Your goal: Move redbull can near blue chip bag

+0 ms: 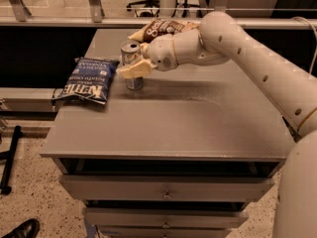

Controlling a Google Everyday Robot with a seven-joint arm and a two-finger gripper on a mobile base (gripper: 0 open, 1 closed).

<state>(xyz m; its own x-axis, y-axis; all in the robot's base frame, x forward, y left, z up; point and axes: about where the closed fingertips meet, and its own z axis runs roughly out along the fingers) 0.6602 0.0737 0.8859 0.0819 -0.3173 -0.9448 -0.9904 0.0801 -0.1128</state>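
A grey drawer cabinet (163,133) is seen beneath the gripper (132,69), which is closed on the redbull can (131,48). Speckled floor (29,182) is shown below-left of it, and a metal rail (59,22) behind it.

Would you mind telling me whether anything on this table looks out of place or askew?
Only one thing: the blue chip bag lies at the table's left edge with its corner hanging over it. The can stands upright, with the tool closed around it; the brown snack bag behind looks fine.

Table (198,128): can (131,49), bags (88,81) (161,29); gripper (132,69) at can
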